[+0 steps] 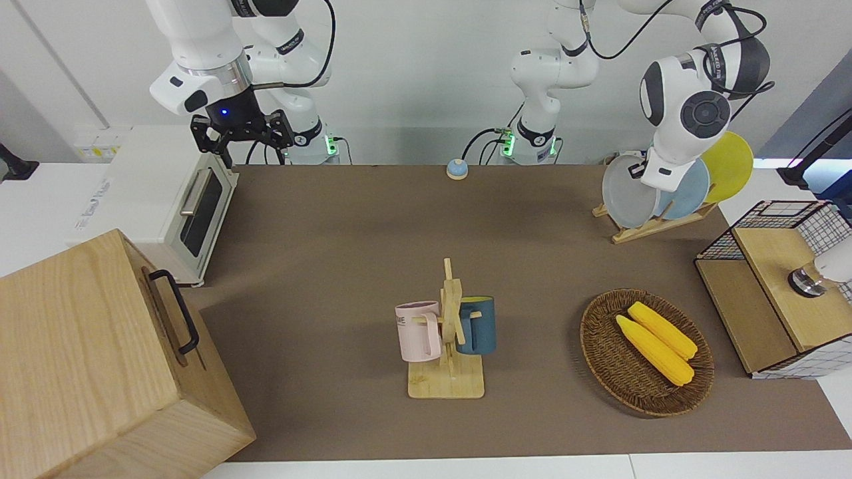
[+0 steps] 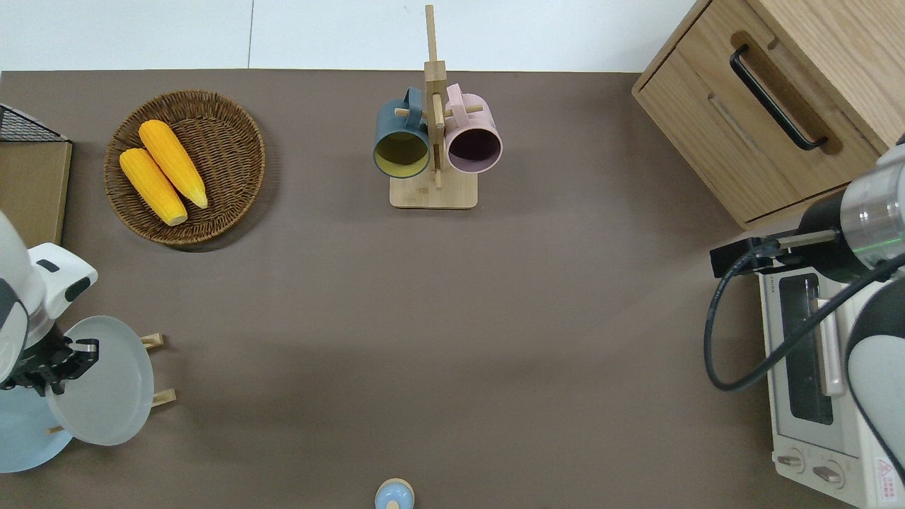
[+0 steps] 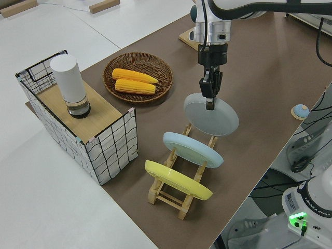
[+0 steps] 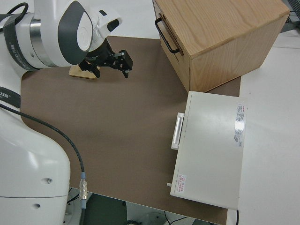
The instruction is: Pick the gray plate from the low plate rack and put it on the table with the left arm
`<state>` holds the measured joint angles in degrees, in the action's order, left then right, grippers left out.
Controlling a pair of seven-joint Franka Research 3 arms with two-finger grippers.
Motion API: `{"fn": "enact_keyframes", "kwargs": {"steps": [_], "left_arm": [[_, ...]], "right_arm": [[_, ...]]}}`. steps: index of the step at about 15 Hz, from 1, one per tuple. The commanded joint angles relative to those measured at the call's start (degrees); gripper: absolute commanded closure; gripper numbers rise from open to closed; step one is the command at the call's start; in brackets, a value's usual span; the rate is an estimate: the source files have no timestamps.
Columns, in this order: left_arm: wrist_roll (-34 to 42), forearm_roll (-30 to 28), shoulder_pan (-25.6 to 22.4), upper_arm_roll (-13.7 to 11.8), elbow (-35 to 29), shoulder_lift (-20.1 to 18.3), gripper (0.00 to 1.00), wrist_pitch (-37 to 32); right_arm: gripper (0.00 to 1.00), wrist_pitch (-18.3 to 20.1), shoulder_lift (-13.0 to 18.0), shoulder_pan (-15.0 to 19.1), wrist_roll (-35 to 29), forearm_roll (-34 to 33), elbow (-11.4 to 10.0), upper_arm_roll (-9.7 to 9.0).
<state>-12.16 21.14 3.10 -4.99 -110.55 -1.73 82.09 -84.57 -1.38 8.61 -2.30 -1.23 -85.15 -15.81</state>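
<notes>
My left gripper (image 3: pixel 209 98) is shut on the upper rim of the gray plate (image 3: pixel 212 116). It holds the plate tilted, just above the end slot of the low plate rack (image 3: pixel 179 199) that is farthest from the left arm's end of the table. The plate also shows in the front view (image 1: pixel 626 193) and the overhead view (image 2: pixel 106 382), with the left gripper (image 2: pixel 60 360) at its rim. The rack (image 1: pixel 649 229) stands on the table (image 1: pixel 333 233). My right gripper (image 1: pixel 243 133) is parked and open.
A light-blue plate (image 3: pixel 192 149) and a yellow plate (image 3: pixel 176 179) stand in the rack. A wicker basket with corn (image 2: pixel 185 166), a mug stand (image 2: pixel 435 141), a wire-sided box (image 1: pixel 775 286), a toaster oven (image 1: pixel 166 206), a wooden cabinet (image 1: pixel 100 359) and a small blue bell (image 1: pixel 456 169) are also on the table.
</notes>
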Motion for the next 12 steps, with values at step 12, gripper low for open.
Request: {"fn": "enact_keyframes", "kwargs": {"steps": [12], "left_arm": [[-0.3,-25.1,0.8,0.0,-10.5,-5.9,1.00,15.2]], "right_arm": [[0.017,0.8,0.2,1.1,-0.7,-0.1,0.5,-0.98]]}}
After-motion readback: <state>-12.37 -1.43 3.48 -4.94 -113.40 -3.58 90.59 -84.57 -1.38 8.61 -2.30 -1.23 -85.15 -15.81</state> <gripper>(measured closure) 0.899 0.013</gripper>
